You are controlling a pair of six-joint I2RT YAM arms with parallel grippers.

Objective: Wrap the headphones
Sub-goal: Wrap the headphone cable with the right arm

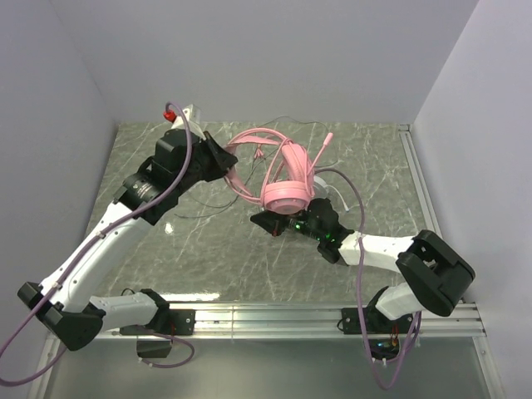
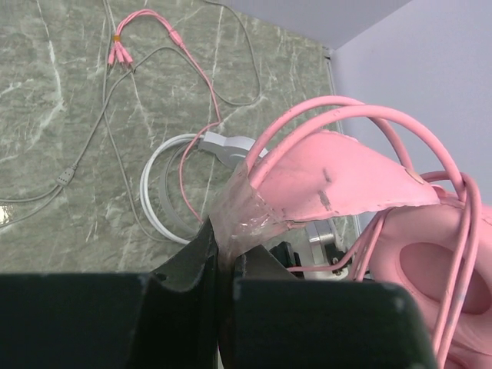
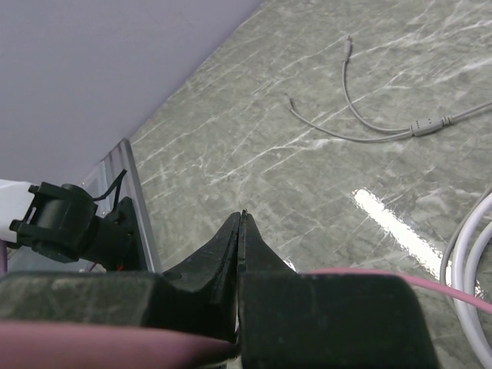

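Headphones: two sets on site; only the pink one is being worked.
Pink headset (image 1: pixel 287 189): appears lifted off the tabletop (image 1: pixel 166 249), just toward 12 o'clock of its centre, ear cup hanging low.
Left hand (image 2: pixel 227 247): closed, pinching the crown of the headband (image 2: pixel 338 181) on the headset's 10 o'clock side.
Right hand (image 3: pixel 241 223): fingers pressed fully together, sitting at 6 o'clock of the ear cup. Cannot tell whether a strand is caught between them.
Pink cable (image 3: pixel 430 283): runs out from beside the right hand; several loops are draped over the headband; the split plug end lies loose on the tabletop.
White headset (image 2: pixel 165 192): flat on the tabletop, below and toward 3 o'clock of the pink one, untouched.
Pale cable (image 3: pixel 369 123): spread loose across the tabletop, unwrapped.
Stage (judged): pink cable partly wound, tail left to go; white set not begun.
Risk, grip: the left hand holds only the band's crown, so a tug on the cable could twist it out and drop the set.
Risk, loops: they sit slack, and lost tension could let them slide off the band.
Risk, snag: the pink tail lies near the pale cable and white band, so pulling it in may drag or tangle them.
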